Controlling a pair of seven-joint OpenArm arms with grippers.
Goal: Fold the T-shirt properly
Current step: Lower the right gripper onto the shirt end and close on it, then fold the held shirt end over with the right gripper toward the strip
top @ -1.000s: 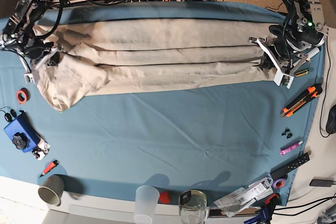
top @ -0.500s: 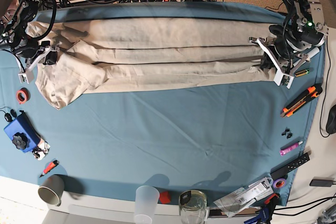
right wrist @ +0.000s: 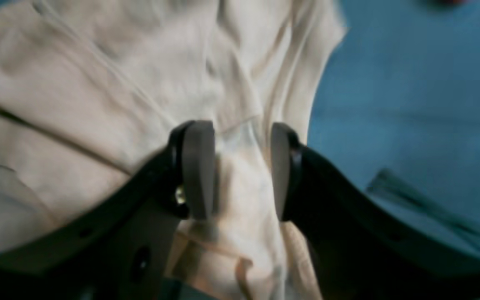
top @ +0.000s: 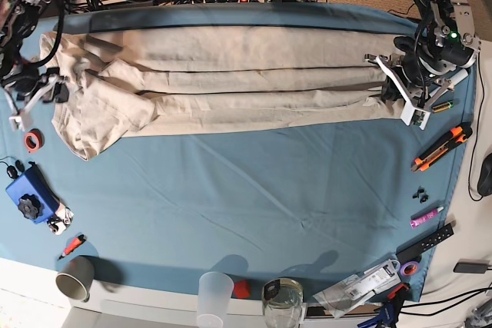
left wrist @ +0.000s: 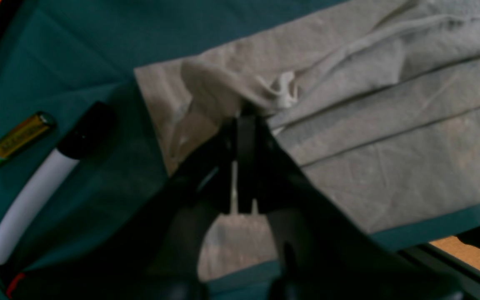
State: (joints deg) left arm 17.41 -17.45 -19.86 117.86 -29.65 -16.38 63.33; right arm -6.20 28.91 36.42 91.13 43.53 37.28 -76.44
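Base view: around the blue tablecloth [top: 254, 205] the front edge carries a tilted metal cup [top: 75, 277], a translucent plastic cup [top: 215, 296], a glass jar [top: 283, 302] and a clear plastic packet [top: 358, 288]. Along the left side lie a red tape ring [top: 32, 141], a blue device [top: 34, 194] and a red-tipped marker [top: 73, 246]; along the right side, an orange-and-black tool [top: 441, 147] and a pink marker [top: 427, 217]. In the left wrist view, a battery [left wrist: 20, 138] and a white marker with a black cap [left wrist: 40, 196] lie just beside the cloth end of the shirt. None of these lies on the T-shirt [top: 231, 109], which stretches in a long folded band across the far part of the tablecloth, bunched and rumpled at its left end in the base view.

The left gripper [left wrist: 244, 121] is closed down on the shirt's other end; whether fabric is pinched between its tips cannot be told. The right gripper [right wrist: 242, 171] stands open with nothing clenched, its fingers apart over the rumpled end; contact with the fabric is unclear.
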